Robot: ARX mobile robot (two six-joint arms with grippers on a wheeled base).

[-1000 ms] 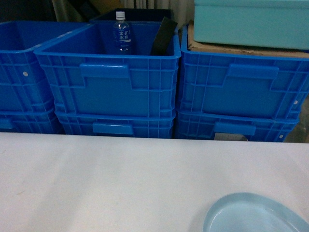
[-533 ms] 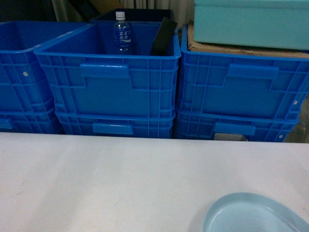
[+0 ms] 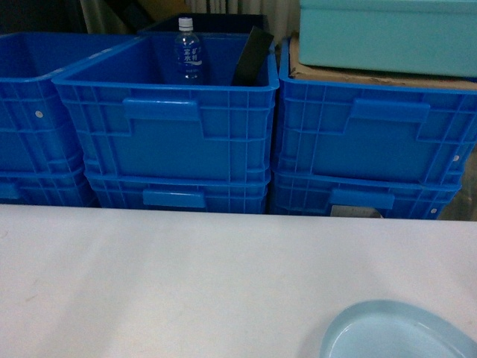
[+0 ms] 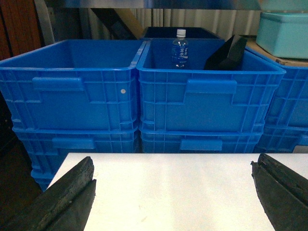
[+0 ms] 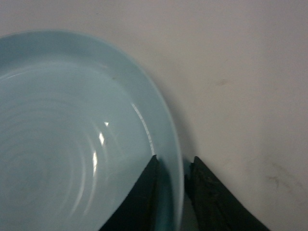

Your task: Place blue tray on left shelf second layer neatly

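Tray (image 3: 399, 334) and table (image 3: 186, 276) fill the lower part of the head view: the pale blue tray is seen at the near right corner of the white table, cut off by the bottom edge of the picture, so its full outline and the run of its long axis cannot be told. What shows of it is a rounded rim curving up and over, with the hollow side facing up.

In the right wrist view the tray (image 5: 72, 144) is shown lying flat on the table (image 5: 240, 72), its raised rim arcing from the upper left down to the bottom of the picture. The right gripper (image 5: 172, 192) is closed across that rim at the tray's right edge: one dark finger (image 5: 139, 197) is set inside the dish and the other just outside it, with the rim pinched between them.

The left gripper (image 4: 175, 192) is seen spread wide over the table (image 4: 173, 192), its two black fingers (image 4: 67, 197) at opposite sides of the left wrist view and nothing between them.

Behind the table, well apart from the tray, deep blue crates (image 3: 171, 127) are stacked in two layers. In the middle top crate a water bottle (image 3: 188, 52) is stood upright, with a dark flat object (image 3: 252, 56) leaning just beside it. On the crate stack to the right of the bottle a teal tub (image 3: 387, 33) is rested on a brown board (image 3: 358, 77).
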